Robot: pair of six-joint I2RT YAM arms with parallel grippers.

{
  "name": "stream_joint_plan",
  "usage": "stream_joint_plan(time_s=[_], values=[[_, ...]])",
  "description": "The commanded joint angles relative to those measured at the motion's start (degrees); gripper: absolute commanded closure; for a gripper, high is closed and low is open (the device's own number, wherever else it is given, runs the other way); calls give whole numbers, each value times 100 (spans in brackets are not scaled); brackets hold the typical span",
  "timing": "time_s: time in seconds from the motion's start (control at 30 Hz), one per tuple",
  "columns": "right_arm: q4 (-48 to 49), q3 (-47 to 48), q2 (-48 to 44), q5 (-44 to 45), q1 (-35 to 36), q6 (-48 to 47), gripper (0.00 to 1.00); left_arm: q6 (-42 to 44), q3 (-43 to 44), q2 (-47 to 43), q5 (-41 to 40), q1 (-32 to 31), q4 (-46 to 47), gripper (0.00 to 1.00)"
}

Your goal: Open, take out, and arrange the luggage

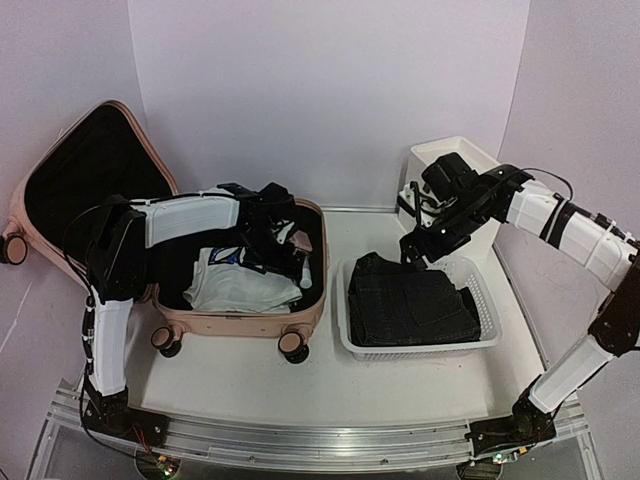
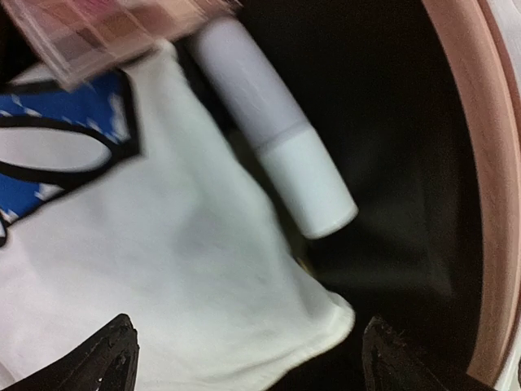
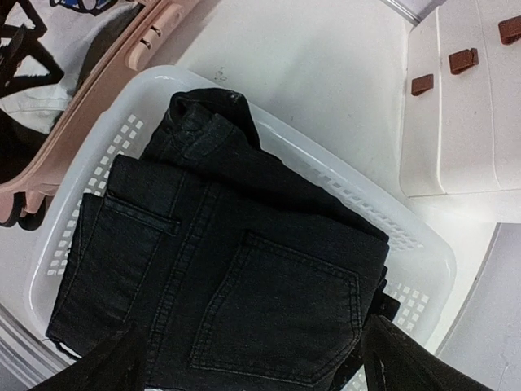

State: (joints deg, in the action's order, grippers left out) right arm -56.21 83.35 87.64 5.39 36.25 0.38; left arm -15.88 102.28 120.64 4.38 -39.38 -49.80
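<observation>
Top external: open luggage (image 1: 240,322) lies around left gripper (image 2: 244,358), jaws wide, empty, above shirt (image 2: 163,269). Luggage sits left of right gripper (image 3: 252,358), also wide and empty, above jeans (image 3: 244,269).

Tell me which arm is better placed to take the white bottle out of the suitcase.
Left, probably. The left gripper hangs open inside the suitcase, close to the bottle. The right gripper is open over the jeans in the basket, outside the suitcase.

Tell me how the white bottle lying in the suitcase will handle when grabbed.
The white bottle is a plain cylinder lying on its side, so it will probably roll if nudged. Its smooth surface may slip in a loose grip. It looks rigid, so it should keep its shape.
</observation>
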Motion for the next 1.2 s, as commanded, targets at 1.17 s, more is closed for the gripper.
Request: stream_joint_plan(time_s=[1.17], values=[[-1041, 770, 208, -190, -583, 144, 5, 137, 73, -633, 704, -104, -765, 4]])
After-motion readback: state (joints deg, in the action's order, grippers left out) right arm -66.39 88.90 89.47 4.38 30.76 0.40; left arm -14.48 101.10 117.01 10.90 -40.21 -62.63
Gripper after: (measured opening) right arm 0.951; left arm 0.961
